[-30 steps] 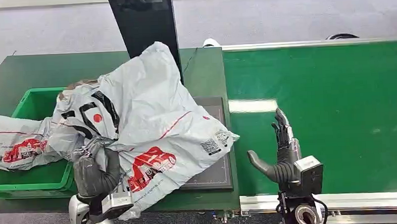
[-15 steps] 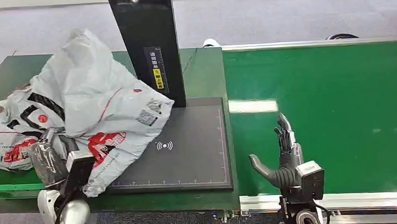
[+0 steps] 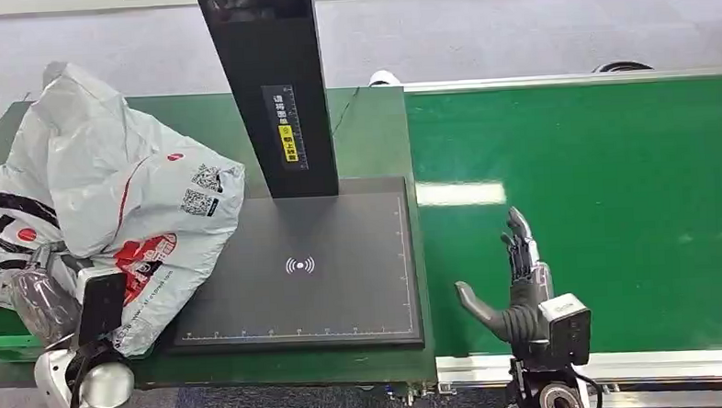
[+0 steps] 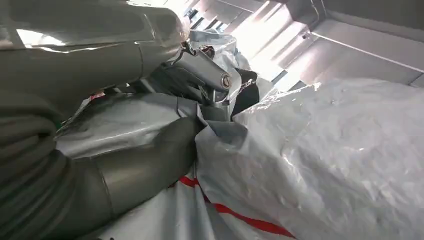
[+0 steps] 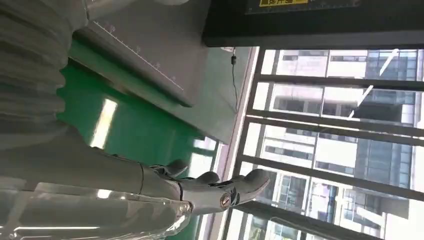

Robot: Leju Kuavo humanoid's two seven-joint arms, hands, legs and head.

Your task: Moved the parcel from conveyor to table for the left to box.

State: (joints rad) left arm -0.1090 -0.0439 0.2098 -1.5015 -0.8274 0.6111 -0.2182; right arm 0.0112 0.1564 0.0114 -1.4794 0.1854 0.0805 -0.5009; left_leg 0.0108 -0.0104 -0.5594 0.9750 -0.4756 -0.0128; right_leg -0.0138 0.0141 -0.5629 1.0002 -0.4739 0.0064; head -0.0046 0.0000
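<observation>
Grey plastic parcel gripped by left hand, fingers clenched into its crumpled film, draped over the left edge of the black scanner pad. Right of that pad, over the green conveyor belt: right hand, fingers spread, grasping nothing.

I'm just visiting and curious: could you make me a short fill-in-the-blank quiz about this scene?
1. The left hand grips a grey ____ bag.
2. The right hand hovers open over the ____ conveyor belt.
3. The black pad carries a white ____ symbol.

Missing words: parcel; green; wireless
</observation>
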